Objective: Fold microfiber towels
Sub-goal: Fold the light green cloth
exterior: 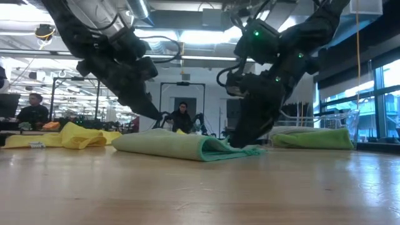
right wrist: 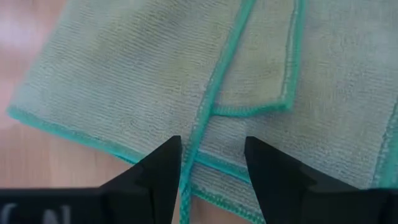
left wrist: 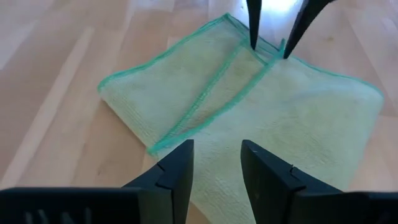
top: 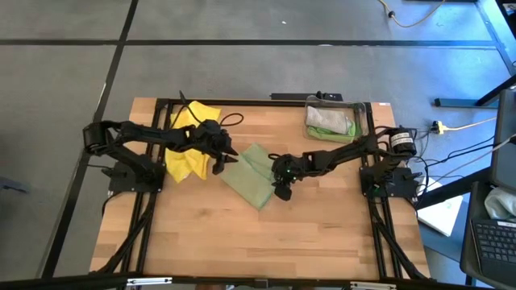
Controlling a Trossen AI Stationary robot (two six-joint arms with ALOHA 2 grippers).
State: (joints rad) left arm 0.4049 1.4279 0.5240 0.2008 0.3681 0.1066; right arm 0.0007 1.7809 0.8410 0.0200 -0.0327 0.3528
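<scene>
**Both grippers stand open over the pale green towel at mid-table**

The wooden table carries the pale olive-green towel near its centre, folded into a rough square with a bright teal hem. The left gripper hangs at the towel's left end and the right gripper at its right edge, so the cloth lies between them. In the left wrist view the left gripper's fingers are parted over the cloth with nothing between them. In the right wrist view the right gripper's fingers are likewise spread, a hemmed edge running up through the gap, unpinched. From table height the right gripper's tips come down to the towel's rolled fold; whether they touch it I cannot tell.

The yellow towel lies crumpled behind the left arm, which covers part of it. The clear plastic bin at the far right corner holds a bright green towel with a grey-beige towel on top; their folds are hard to make out
</scene>
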